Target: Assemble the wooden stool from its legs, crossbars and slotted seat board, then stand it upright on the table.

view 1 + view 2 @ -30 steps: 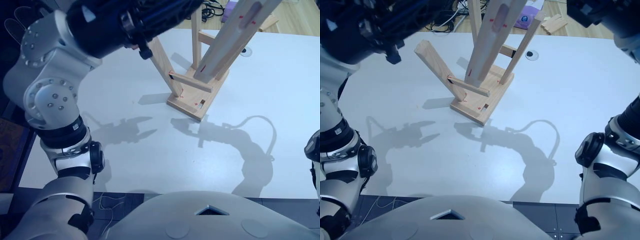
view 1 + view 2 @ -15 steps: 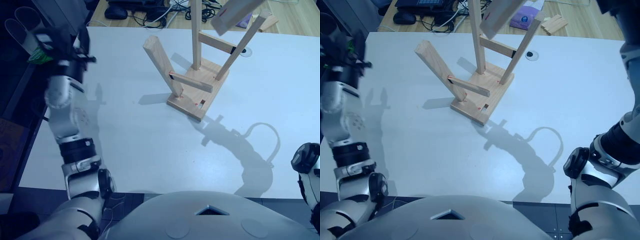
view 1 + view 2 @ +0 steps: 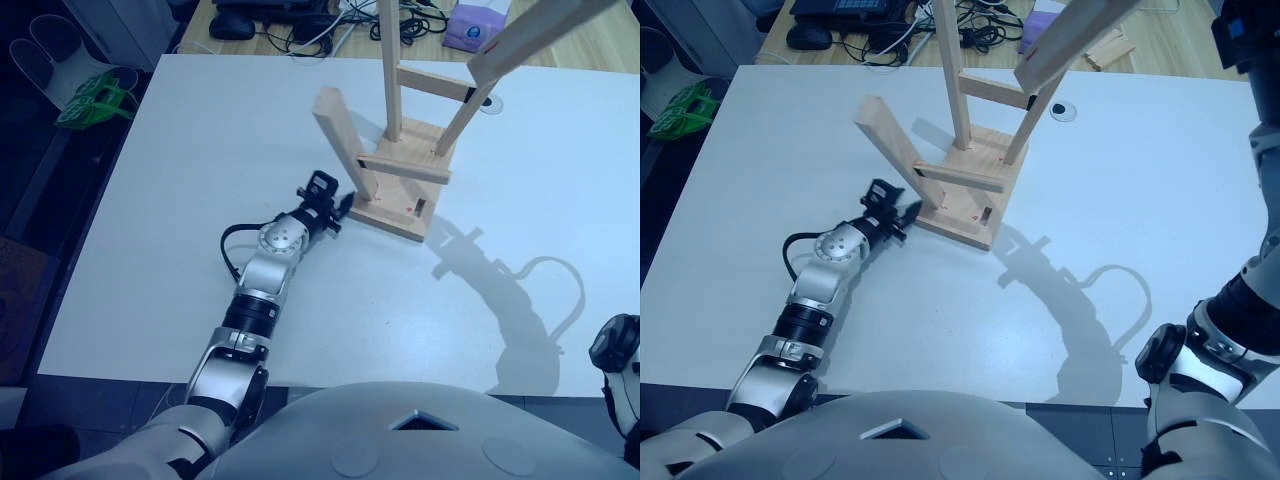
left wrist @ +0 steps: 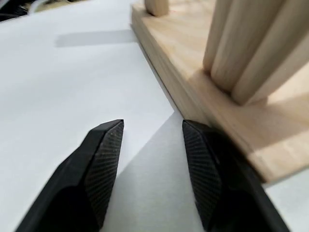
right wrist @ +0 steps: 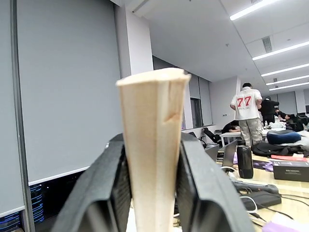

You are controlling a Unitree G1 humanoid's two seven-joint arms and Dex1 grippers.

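Your left arm has dropped from up at the worktop's left side. The left pincer (image 3: 340, 207) now sits low on the worktop (image 3: 200, 150), at the near-left edge of the seat board (image 3: 397, 202). It's partly open with nothing in it. In the wrist view one finger (image 4: 205, 169) is right beside the board's edge, maybe touching. The right pincer (image 5: 151, 145) has moved the loose leg (image 3: 530, 35) away from the board. It's clamped on that leg, high and to the right of the stool.

The stool is upside down, with the board flat on the worktop. Three legs point up. The left leg (image 3: 345, 140) leans outward, and a crossbar (image 3: 405, 168) runs from it. The board looks slightly turned versus half a second ago.

My read is the left side is set to brace the board while the fourth leg goes in. The fourth leg isn't seated yet, and the stool still needs flipping.
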